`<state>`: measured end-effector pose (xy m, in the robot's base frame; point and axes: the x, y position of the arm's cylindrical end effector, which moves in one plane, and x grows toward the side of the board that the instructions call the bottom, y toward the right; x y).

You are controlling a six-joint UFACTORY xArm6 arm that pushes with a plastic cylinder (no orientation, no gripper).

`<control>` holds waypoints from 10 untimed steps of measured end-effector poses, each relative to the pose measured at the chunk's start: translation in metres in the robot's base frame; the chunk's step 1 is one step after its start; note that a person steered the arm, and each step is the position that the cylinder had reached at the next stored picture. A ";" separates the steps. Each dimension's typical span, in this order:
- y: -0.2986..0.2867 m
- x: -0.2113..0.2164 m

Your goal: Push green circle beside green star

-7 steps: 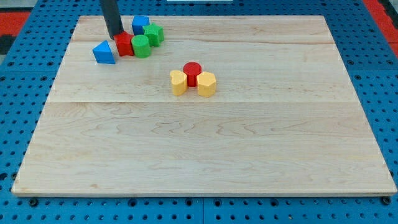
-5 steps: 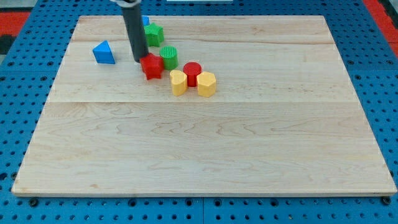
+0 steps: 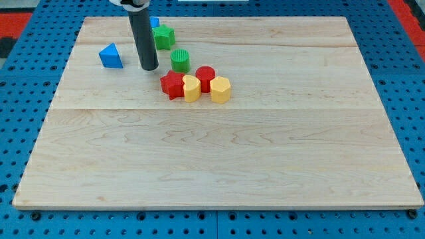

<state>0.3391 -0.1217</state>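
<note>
**Green circle sits just off my tip, apart from the green star**

The wooden board (image 3: 219,153) fills most of the view, a pale plank surface lying on a blue pegboard table (image 3: 20,99). All the blocks crowd its upper-left part.

The dark rod comes down from the view's top, and my tip (image 3: 149,68) rests on the board. There is no pincer on this arm, only the plain rod, so nothing opens, closes or clamps.

The green circle (image 3: 180,60) lies at about 2 to 3 o'clock from my tip, near it but with a strip of bare wood between them. The green star (image 3: 164,36) sits at roughly 11 o'clock from the green circle, close to the board's top edge, and the two green blocks are near each other without touching. From my tip the green star is at about 1 o'clock.

A blue block (image 3: 154,22), partly hidden behind the rod, sits just at 11 o'clock of the green star; its shape cannot be made out. A blue triangle (image 3: 111,56) lies at 9 o'clock from my tip, well clear of it.

At 4 o'clock from my tip a tight cluster stands: a red star (image 3: 172,85), a yellow block (image 3: 191,88) touching it, a red cylinder (image 3: 205,77) behind, and a yellow hexagon (image 3: 220,89) on the view's right.
</note>
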 end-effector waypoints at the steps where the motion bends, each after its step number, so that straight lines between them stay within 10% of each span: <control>1: 0.000 0.000; 10: 0.143 -0.012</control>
<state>0.3273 0.0211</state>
